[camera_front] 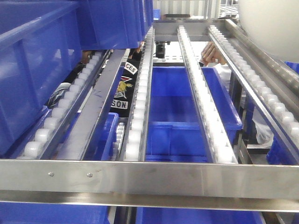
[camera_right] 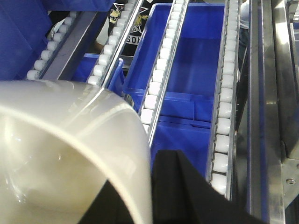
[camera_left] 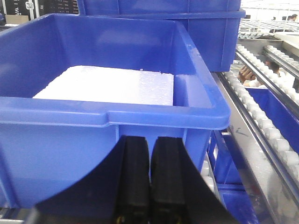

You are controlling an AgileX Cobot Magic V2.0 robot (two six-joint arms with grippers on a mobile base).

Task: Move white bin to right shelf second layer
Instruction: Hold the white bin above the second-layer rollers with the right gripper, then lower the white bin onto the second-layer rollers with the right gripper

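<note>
The white bin (camera_right: 70, 140) fills the lower left of the right wrist view, a cream tub held above the roller tracks. My right gripper (camera_right: 137, 166) is shut on its wall, with one finger inside the rim and one finger (camera_right: 177, 186) outside. In the front view the white bin (camera_front: 271, 23) shows as a pale blur at the top right, over the right shelf second layer (camera_front: 201, 93) with its riveted front rail (camera_front: 149, 179). My left gripper (camera_left: 150, 140) is shut with nothing in it, close in front of a blue crate (camera_left: 117, 116).
The blue crate by my left gripper holds a white foam slab (camera_left: 107, 86). Large blue crates (camera_front: 37, 70) sit on the left tracks. Another blue crate (camera_front: 187, 107) lies on the level below. A person's hand (camera_front: 212, 53) and dark shirt (camera_front: 124, 88) show behind the rack.
</note>
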